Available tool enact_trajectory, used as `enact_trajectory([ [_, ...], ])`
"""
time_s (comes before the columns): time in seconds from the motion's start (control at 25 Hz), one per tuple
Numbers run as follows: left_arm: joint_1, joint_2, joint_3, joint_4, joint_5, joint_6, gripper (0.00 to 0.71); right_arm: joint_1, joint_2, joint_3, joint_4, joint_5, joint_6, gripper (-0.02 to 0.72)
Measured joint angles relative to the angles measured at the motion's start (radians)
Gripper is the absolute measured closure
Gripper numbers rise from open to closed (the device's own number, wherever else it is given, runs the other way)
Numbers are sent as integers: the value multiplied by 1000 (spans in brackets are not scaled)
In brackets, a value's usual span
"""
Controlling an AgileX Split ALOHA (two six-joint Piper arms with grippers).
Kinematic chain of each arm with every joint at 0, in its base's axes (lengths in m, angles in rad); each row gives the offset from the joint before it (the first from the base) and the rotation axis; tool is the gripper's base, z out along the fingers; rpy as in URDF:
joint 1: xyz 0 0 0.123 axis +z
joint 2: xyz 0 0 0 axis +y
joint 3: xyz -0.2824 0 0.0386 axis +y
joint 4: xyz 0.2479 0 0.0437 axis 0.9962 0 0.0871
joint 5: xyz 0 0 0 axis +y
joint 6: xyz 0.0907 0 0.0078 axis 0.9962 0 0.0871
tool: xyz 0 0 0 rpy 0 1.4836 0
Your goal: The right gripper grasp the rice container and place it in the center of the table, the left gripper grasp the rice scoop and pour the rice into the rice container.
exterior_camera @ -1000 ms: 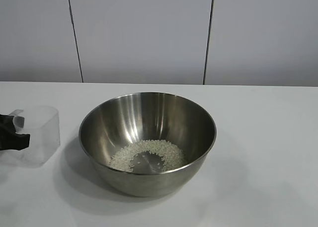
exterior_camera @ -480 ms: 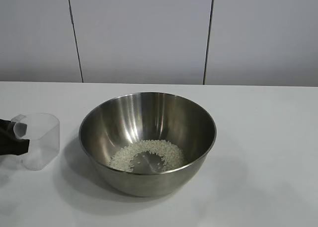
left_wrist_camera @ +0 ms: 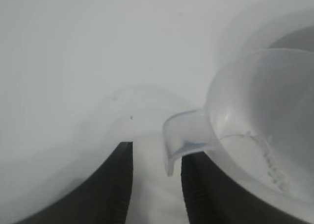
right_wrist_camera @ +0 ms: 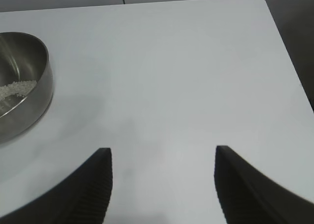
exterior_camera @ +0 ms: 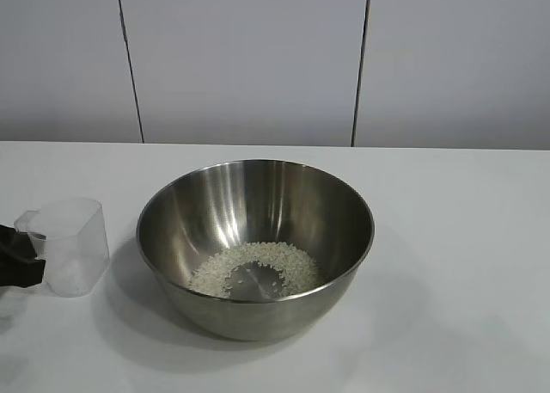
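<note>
The big steel bowl (exterior_camera: 255,242) sits in the middle of the white table (exterior_camera: 464,238). A flat heap of white rice (exterior_camera: 253,267) lies at the bottom of the bowl, with a bare shiny spot in the middle of the heap.

At the left edge of the picture, just beside the bowl but not touching it, the small see-through cup (exterior_camera: 67,245) stands upright on the table. It looks empty, though a few grains stick to its inside wall in the left wrist view.

The left gripper (exterior_camera: 17,257) shows only as a black tip at the far left edge, right by the cup's little handle. In the left wrist view its 2 fingers (left_wrist_camera: 115,185) stand apart, with the cup's handle near the gap between them and nothing pinched.

The right gripper (right_wrist_camera: 162,185) is off to the side over bare table, well apart from the bowl (right_wrist_camera: 22,82). Its 2 fingers are wide apart and hold nothing.
</note>
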Motion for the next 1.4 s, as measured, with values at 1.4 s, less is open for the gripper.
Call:
enact_trajectory([
  [1.4,362,-648,-61,40,514,-227,431,0,0,0,0,0,0,285],
])
